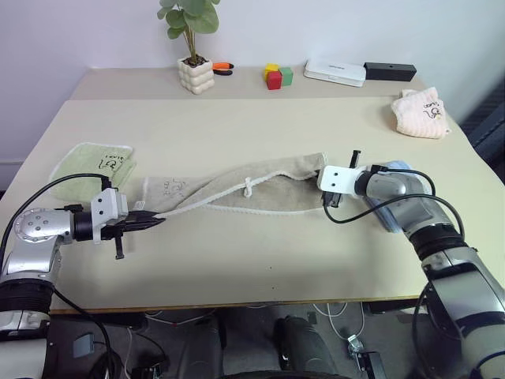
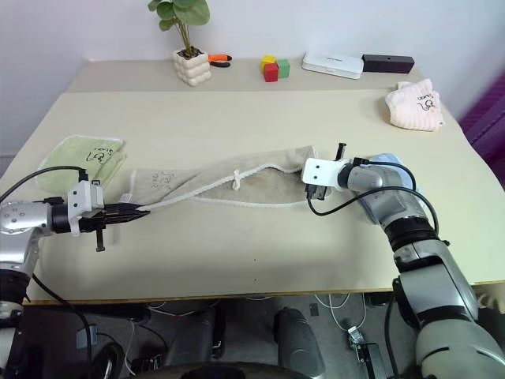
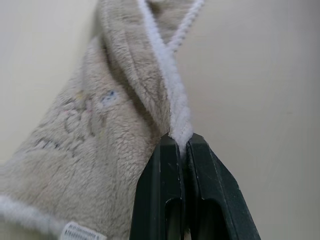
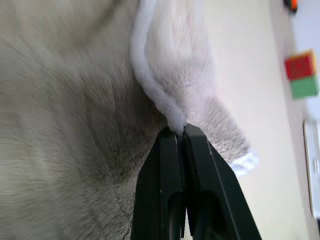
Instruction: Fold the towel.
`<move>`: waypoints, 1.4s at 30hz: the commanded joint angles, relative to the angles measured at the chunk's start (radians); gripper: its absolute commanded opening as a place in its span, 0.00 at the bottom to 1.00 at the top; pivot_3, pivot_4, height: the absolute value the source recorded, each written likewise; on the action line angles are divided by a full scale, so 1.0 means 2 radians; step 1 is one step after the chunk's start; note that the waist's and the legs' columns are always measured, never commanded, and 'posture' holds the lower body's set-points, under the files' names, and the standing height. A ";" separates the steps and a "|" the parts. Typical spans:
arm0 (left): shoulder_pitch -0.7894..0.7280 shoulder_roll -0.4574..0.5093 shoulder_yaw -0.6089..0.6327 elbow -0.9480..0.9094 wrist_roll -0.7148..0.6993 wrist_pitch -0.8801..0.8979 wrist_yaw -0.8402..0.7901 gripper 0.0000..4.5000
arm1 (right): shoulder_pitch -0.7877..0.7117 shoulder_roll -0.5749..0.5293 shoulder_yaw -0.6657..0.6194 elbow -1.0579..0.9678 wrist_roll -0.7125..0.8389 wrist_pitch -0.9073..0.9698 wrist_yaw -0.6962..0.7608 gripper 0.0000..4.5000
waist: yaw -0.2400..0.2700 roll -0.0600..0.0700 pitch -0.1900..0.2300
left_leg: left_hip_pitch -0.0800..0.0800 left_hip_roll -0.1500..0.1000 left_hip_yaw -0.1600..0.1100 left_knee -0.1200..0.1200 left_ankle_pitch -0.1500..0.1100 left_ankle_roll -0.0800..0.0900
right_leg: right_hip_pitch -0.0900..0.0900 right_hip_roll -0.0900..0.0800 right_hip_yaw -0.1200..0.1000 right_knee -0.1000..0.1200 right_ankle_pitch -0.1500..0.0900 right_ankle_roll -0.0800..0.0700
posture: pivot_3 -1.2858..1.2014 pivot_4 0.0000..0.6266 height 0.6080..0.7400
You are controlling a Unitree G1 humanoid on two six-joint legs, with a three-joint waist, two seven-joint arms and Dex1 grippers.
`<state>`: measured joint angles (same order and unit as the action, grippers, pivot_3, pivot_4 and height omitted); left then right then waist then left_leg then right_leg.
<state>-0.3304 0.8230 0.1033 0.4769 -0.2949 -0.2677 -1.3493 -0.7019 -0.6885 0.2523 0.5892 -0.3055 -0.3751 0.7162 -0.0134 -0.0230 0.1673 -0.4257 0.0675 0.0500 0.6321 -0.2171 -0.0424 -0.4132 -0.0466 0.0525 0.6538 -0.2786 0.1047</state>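
1. Towel (image 1: 237, 188), beige-tan with white stitched edging, lay stretched across the middle of a pale table (image 1: 237, 260), bunched into a long band between the two arms.
2. A small white loop (image 1: 248, 188) stuck out from the edging near the middle of the band, and a faint embroidered mark (image 1: 172, 188) showed near its left end.
3. The left gripper (image 1: 155, 222) had its two black fingers pinched together on the white edging at the towel's left end, with the cloth rising off the table toward it.
4. The right gripper (image 4: 181, 134) was likewise clamped on a fold of edging at the towel's right end, fingers pressed together with cloth between them.
5. A light green towel (image 1: 93, 164) lay flat just beside the beige one's left end, near the table's left edge.
6. A light blue towel (image 1: 394, 217) lay partly hidden under the right arm.
7. On the far side stood a potted plant (image 1: 192, 47), coloured blocks (image 1: 277, 76), a white box (image 1: 335, 73), a black box (image 1: 390, 72) and a crumpled pink cloth (image 1: 420, 114).
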 commanded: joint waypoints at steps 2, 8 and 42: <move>-0.003 -0.013 0.033 -0.006 -0.016 0.015 0.050 0.00 | 0.058 -0.048 -0.051 -0.127 0.070 0.030 0.055 0.01 | 0.001 0.000 0.000 | 0.000 0.000 0.000 0.000 0.000 0.000 | 0.000 0.000 0.000 0.000 0.000 0.000 | 0.52 0.24 1.00; 0.016 -0.024 0.068 -0.019 -0.036 0.032 0.085 0.00 | 0.159 -0.100 -0.099 -0.274 0.154 0.114 0.123 0.01 | 0.000 0.000 0.000 | 0.000 0.000 0.000 0.000 0.000 0.000 | 0.000 0.000 0.000 0.000 0.000 0.000 | 0.52 0.24 1.00; -0.305 0.008 0.008 0.303 0.077 -0.215 0.060 0.00 | 0.045 -0.042 -0.072 -0.182 0.158 0.068 0.075 0.01 | -0.001 0.001 0.001 | -0.008 0.000 0.001 0.002 0.002 -0.002 | -0.008 0.000 0.000 0.001 0.002 0.003 | 0.52 0.24 1.00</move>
<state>-0.9534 0.8048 0.0979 1.1328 -0.0898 -0.6764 -1.1328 -0.6316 -0.7435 0.1247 0.3040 -0.0196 -0.2567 0.8254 -0.0161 -0.0216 0.1686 -0.4416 0.0671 0.0520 0.6382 -0.2140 -0.0469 -0.4281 -0.0469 0.0521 0.6570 -0.2751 0.1103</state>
